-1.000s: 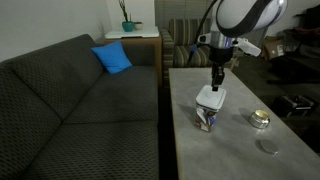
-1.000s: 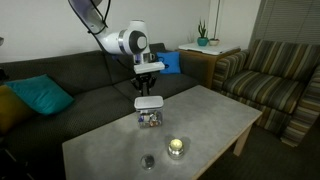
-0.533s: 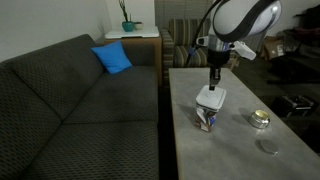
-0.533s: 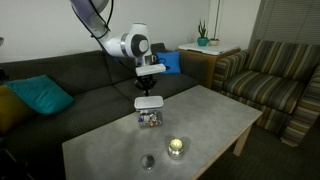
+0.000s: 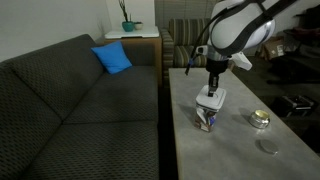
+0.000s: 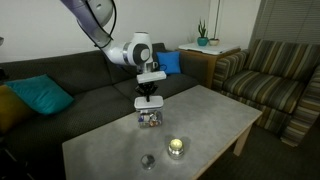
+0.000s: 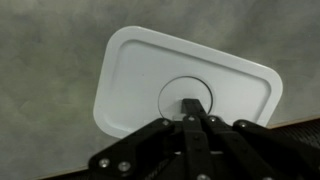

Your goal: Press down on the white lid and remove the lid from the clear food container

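Note:
The white lid [image 5: 211, 99] sits on the clear food container [image 5: 206, 119] near the sofa-side edge of the table; both also show in an exterior view, lid [image 6: 149, 103] over container [image 6: 150, 117]. My gripper [image 5: 212, 90] points straight down, jaws shut together, tips on the lid's middle. In the wrist view the lid [image 7: 145, 70] takes up the middle of the frame and my shut gripper [image 7: 192, 103] touches its round centre mark. The container is hidden under the lid there.
A small round shiny tin [image 5: 260, 119] and a flat grey disc [image 5: 267, 146] lie on the grey table [image 5: 240, 155], apart from the container. A dark sofa [image 5: 80, 110] with a blue cushion [image 5: 113, 58] stands beside the table.
The arm has lowered and leaned over the container. The shut gripper has come down from just above the lid onto its centre. Lid and container have not moved.

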Controlling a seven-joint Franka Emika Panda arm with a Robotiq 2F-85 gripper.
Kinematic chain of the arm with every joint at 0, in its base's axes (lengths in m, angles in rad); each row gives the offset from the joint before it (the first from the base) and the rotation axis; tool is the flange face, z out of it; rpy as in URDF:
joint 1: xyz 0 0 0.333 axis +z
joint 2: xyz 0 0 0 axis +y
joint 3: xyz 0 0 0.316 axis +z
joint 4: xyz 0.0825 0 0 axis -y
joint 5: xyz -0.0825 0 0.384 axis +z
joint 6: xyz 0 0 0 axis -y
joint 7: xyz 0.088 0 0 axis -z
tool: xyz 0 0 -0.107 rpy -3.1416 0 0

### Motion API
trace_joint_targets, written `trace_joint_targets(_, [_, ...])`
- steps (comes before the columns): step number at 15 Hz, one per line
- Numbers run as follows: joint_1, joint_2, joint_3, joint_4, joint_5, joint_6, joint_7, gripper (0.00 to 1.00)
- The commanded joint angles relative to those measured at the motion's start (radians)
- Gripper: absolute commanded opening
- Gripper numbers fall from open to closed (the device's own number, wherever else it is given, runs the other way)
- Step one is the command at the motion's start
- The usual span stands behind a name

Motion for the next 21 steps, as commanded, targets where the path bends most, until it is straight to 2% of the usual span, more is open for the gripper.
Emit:
trace_joint_targets(1, [0.007,0.065,0.004,0.087,0.019,-0.032,-0.002,0.00])
trace_joint_targets(13, [0.001,0.157,0.022,0.215,0.078,-0.128,-0.029,0.00])
trace_joint_targets(21, [0.001,0.025,-0.008,0.108,0.037,-0.098,-0.022,0.00])
